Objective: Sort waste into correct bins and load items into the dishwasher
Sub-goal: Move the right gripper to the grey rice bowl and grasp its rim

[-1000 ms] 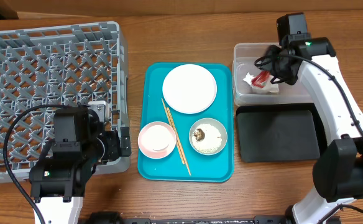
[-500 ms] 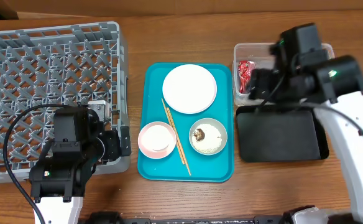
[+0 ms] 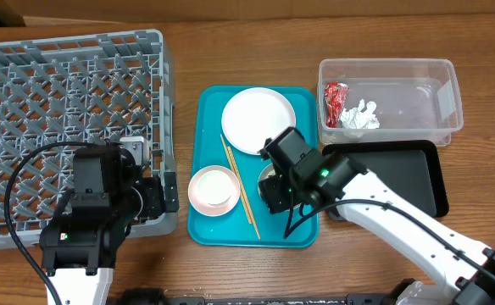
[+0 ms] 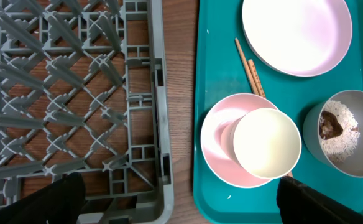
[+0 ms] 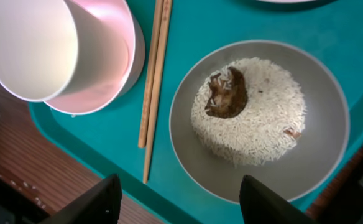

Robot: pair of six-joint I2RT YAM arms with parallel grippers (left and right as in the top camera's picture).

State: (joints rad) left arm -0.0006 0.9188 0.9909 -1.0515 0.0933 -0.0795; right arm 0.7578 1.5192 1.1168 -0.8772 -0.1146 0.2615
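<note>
Over the teal tray (image 3: 209,229) at mid-table, the right gripper (image 5: 178,202) is now hovering above a grey bowl (image 5: 321,158) of white rice (image 5: 265,124) topped with a dark brown food lump (image 5: 226,93), having swung across from the clear plastic tub (image 3: 417,68) where it was working a second ago. Its fingers are standing apart, pinching nothing. The red-and-white wrapper (image 3: 334,102) and the crumpled white tissue (image 3: 360,117) are lying side by side at the tub's left end, no longer covered by the arm. The black tray (image 3: 392,182) is sitting just in front of the tub. Beside the grey bowl, wooden chopsticks (image 5: 153,81) are lying together on the tray, and past them a white cup (image 5: 29,46) is resting tilted inside the pink bowl (image 5: 116,68). The white plate (image 3: 258,119) is occupying the tray's far end. At the near corner of the grey dish rack (image 3: 61,110), the left gripper (image 4: 181,205) is staying put, fingers spread wide and empty.
</note>
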